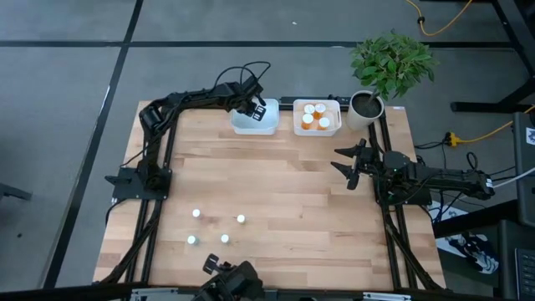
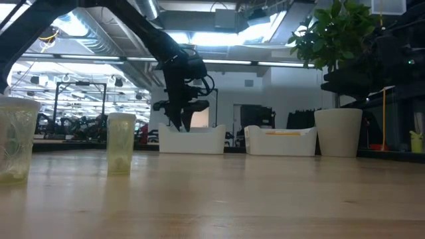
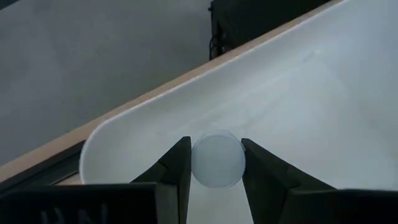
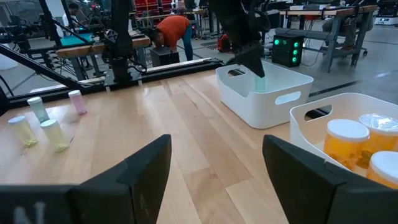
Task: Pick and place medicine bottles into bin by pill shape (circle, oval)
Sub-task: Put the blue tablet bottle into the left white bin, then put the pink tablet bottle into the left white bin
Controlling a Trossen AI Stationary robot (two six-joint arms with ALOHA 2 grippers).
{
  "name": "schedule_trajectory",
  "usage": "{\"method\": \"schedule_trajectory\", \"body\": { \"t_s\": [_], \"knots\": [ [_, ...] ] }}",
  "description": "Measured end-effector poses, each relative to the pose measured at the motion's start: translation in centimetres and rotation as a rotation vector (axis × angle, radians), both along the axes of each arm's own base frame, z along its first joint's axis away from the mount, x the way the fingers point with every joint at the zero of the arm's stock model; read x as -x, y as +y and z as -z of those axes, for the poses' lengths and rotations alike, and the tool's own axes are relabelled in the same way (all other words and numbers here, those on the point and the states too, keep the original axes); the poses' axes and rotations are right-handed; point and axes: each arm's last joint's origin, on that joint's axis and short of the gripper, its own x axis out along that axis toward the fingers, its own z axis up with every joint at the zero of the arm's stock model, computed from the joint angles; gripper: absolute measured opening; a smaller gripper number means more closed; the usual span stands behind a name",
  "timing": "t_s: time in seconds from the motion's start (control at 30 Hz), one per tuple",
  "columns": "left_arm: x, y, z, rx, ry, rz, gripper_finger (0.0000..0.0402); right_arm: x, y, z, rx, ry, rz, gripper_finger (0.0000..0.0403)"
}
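Round-capped vial pinched between dark fingers over smooth white bin.

Even, soft overhead light falls on the wooden table, casting only faint shadows. In the low view, bright ceiling lights glare behind the dark left arm, and the nearest vial is blurred, its edges soft.

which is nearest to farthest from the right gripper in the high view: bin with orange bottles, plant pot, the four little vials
From the right gripper, open at the table's right edge:
1. Plant pot, far right corner. The bin with orange bottles, just left of the pot, is too close to call.
2. Four little vials, near left, clearly farthest.
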Motion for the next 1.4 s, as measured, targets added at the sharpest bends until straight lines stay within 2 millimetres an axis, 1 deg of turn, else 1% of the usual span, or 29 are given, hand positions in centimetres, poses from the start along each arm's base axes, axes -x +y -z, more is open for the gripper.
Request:
{"method": "schedule_trajectory", "body": {
  "t_s": [0.27, 0.9, 1.07, 1.2, 1.4],
  "knots": [
    [0.0, -0.1, 0.1, 0.023, -0.009, 0.013, 0.0106, 0.0, 0.0, 0.0, 0.001, 0.001, 0.000, 0.0255],
    [0.0, -0.1, 0.1, 0.008, 0.013, 0.036, 0.0156, 0.0, 0.0, 0.0, 0.001, 0.001, 0.000, 0.0255],
    [-0.1, 0.0, 0.0, -0.005, 0.008, 0.034, 0.0162, 0.0, 0.0, 0.0, 0.000, 0.000, 0.000, 0.0255],
    [-0.3, 0.2, -0.4, -0.030, -0.030, 0.036, 0.0162, 0.0, 0.0, 0.0, 0.000, 0.001, 0.000, 0.0255],
    [-0.1, -0.1, -1.9, -0.054, -0.067, 0.040, 0.0163, 0.0, 0.0, 0.0, 0.000, 0.001, 0.000, 0.0255]
  ]
}}
